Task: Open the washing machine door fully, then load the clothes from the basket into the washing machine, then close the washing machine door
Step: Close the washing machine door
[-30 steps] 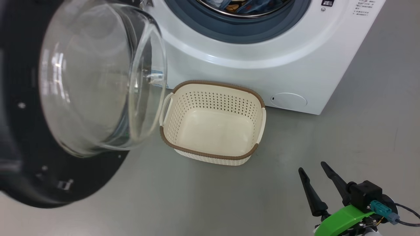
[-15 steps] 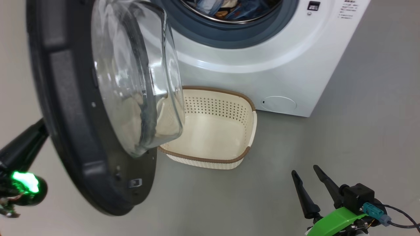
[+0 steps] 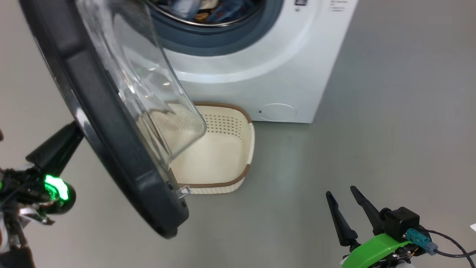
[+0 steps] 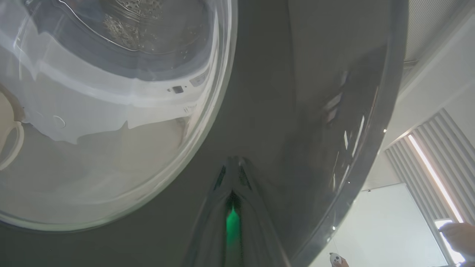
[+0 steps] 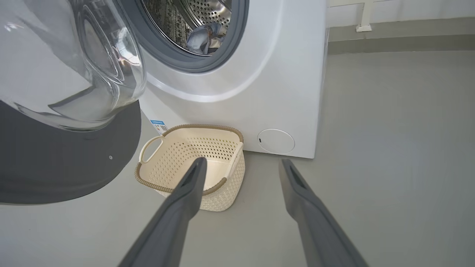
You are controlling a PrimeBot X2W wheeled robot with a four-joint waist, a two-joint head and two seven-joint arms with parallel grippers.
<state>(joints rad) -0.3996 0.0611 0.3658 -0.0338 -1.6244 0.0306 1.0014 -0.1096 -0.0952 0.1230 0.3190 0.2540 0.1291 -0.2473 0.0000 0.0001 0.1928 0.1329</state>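
The washing machine door (image 3: 104, 123) stands part-way open, its black rim edge-on at the left and its glass bowl (image 3: 148, 85) over the basket's left half. My left gripper (image 3: 72, 132) is shut, its tips against the door's black outer face (image 4: 315, 92); in the left wrist view the left gripper (image 4: 235, 161) touches that face. The basket (image 3: 250, 149) lies empty on the floor before the washing machine (image 3: 260, 74). The clothes (image 3: 208, 9) lie inside the drum, also seen as clothes (image 5: 202, 37). My right gripper (image 3: 341, 191) hangs open and empty, right of the basket (image 5: 174, 155).
Grey floor (image 3: 372, 130) spreads to the right of the machine. The round filter cap (image 3: 277, 111) sits low on the machine's front. A person's hand (image 4: 456, 233) shows at the far lower right of the left wrist view.
The camera has shifted. The door has swung towards the machine, from facing me to nearly edge-on. My left gripper has come into view behind the door. The right gripper has stayed open.
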